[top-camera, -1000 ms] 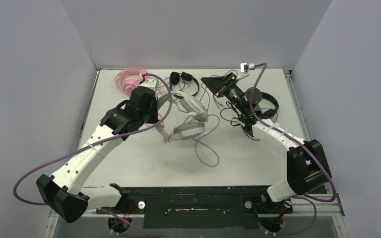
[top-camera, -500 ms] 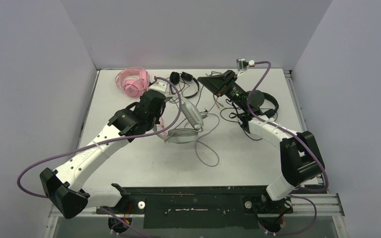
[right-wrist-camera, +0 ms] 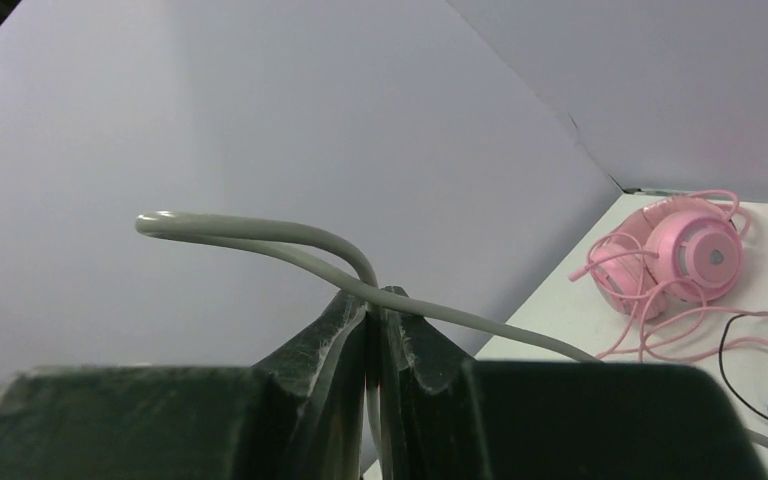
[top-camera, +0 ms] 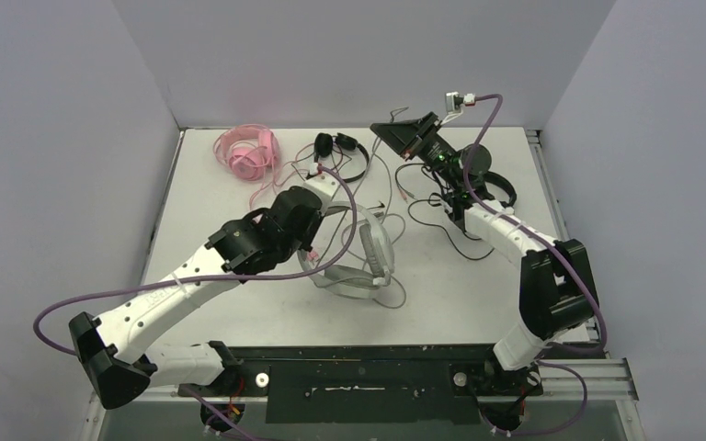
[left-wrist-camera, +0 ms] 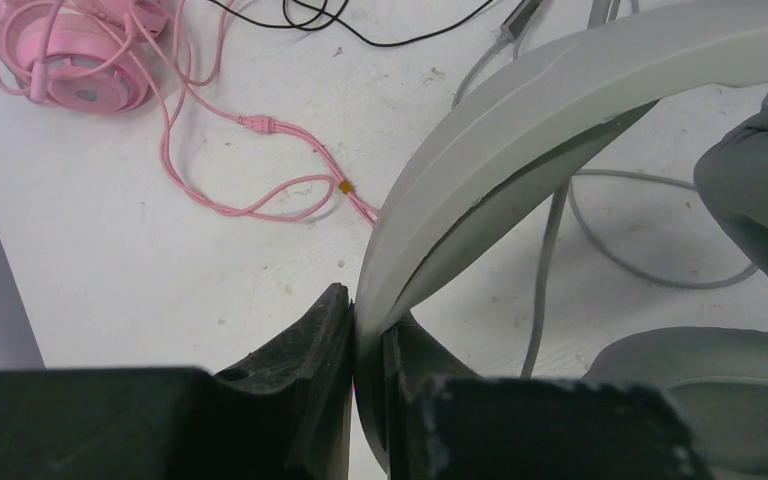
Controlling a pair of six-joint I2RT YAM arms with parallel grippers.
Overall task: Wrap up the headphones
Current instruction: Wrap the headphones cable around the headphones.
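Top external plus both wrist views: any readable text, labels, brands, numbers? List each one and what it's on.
None legible in any view.
Pink headset: small mark at an ear cup's centre, too blurred to read.
White-grey headset: no print visible on the band.
Grey cable: no print visible.
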